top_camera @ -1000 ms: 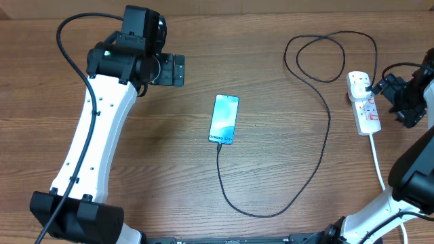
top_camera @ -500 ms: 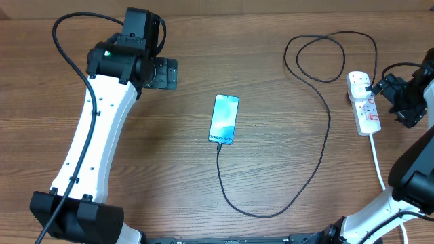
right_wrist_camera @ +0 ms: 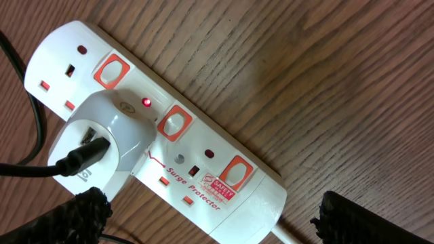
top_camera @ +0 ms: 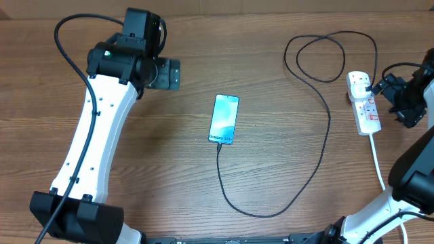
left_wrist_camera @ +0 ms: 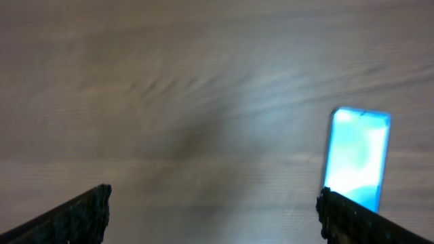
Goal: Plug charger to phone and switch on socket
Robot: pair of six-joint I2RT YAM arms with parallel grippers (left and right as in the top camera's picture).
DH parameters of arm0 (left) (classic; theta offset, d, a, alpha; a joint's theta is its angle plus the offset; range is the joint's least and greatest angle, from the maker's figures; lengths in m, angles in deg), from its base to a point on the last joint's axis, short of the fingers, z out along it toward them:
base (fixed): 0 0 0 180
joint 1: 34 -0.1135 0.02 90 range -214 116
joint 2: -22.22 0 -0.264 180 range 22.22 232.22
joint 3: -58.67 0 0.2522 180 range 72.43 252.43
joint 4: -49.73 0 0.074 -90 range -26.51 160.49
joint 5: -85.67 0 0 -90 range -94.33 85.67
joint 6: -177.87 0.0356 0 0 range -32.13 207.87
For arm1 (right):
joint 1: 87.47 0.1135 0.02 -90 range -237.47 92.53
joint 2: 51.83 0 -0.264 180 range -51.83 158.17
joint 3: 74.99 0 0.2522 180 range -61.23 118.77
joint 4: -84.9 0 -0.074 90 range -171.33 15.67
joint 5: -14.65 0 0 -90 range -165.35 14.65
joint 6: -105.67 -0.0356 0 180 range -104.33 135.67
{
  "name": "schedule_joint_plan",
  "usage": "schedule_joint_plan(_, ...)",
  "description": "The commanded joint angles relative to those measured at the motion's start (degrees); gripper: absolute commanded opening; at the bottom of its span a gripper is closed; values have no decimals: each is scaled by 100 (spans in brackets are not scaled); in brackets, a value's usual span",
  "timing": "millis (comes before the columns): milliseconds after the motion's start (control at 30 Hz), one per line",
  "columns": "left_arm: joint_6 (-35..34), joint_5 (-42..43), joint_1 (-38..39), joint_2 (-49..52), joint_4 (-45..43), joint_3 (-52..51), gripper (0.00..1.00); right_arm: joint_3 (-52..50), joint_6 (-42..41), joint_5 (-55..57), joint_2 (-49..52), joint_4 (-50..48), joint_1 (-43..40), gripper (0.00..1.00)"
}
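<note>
Lengthwise, the phone (top_camera: 224, 119) runs near-far, the charger (top_camera: 219, 163) entering its near end.

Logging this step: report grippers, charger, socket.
Left gripper open, empty, away from phone. Right gripper open at socket. Charger runs to phone's bottom edge; red lamp lit. Nothing in the way.

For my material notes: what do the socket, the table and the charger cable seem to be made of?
Socket: glossy white moulded plastic, by its soft highlights. Table: wood or wood-look laminate, matte, with visible grain. Charger cable: black, probably rubbery sheath; it lies in loose curves.
</note>
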Motion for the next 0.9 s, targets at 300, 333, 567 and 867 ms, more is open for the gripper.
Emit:
schedule_joint_plan(300, 914, 2326, -17, -177, -3176, -1622, 100, 68, 24, 31, -4, -15, 17, 100)
schedule_joint_plan(333, 914, 2350, -17, -177, -3270, -1705, 100, 68, 24, 31, -4, -15, 17, 100)
schedule_joint_plan(567, 905, 2472, -15, -334, -4666, -3053, 100, 68, 24, 31, -4, -15, 17, 100)
schedule_joint_plan(867, 883, 2507, -15, -984, -6319, -4603, 100, 68, 24, 31, -4, -15, 17, 100)
